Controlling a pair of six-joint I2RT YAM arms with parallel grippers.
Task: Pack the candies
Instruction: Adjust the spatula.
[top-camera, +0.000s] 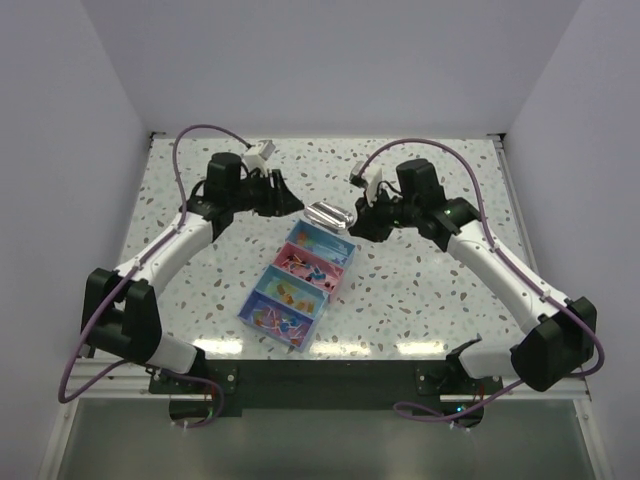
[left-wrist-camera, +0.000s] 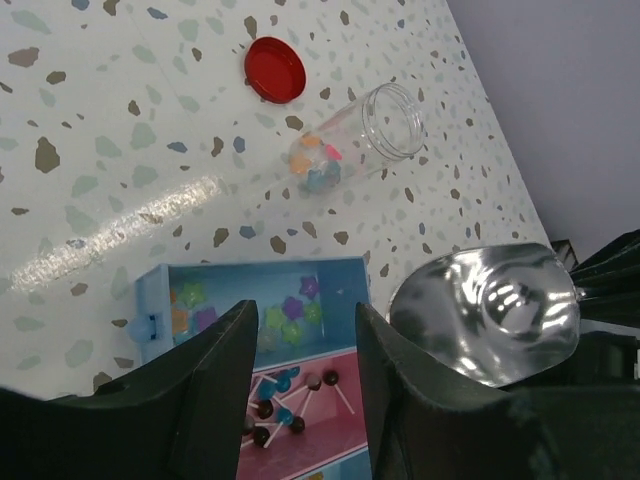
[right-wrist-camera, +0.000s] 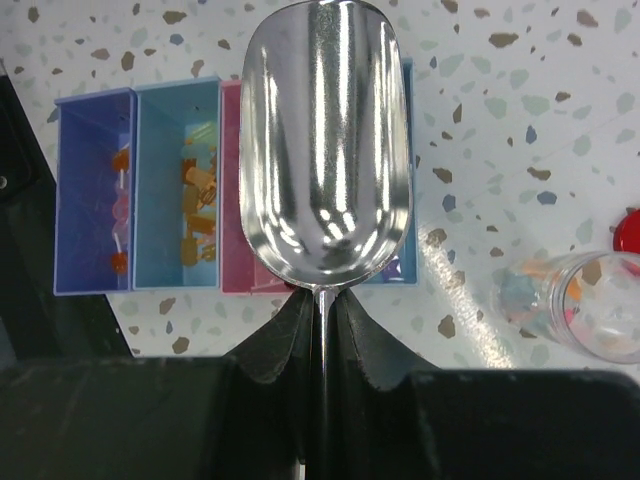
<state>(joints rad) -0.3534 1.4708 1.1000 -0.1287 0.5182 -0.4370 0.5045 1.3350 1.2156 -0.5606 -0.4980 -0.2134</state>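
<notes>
The candies (left-wrist-camera: 318, 165) are tiny mixed-colour sweets inside a clear jar (left-wrist-camera: 365, 135) standing upright, mouth open; the jar also shows in the right wrist view (right-wrist-camera: 585, 305). More sweets lie in the four-compartment tray (top-camera: 244, 312), also seen in the left wrist view (left-wrist-camera: 150, 300) and right wrist view (right-wrist-camera: 62, 200). My right gripper (right-wrist-camera: 321, 310) is shut on the handle of an empty silver scoop (right-wrist-camera: 325, 140), held above the tray's far end (top-camera: 332, 216). My left gripper (left-wrist-camera: 305, 330) is open and empty, hovering over the tray's far compartments.
A round red lid (left-wrist-camera: 275, 68) lies on the speckled table beyond the jar. Both arms meet over the tray's far end, with the left gripper (top-camera: 288, 203) and the right gripper (top-camera: 362, 222) close together. Walls enclose the table on three sides.
</notes>
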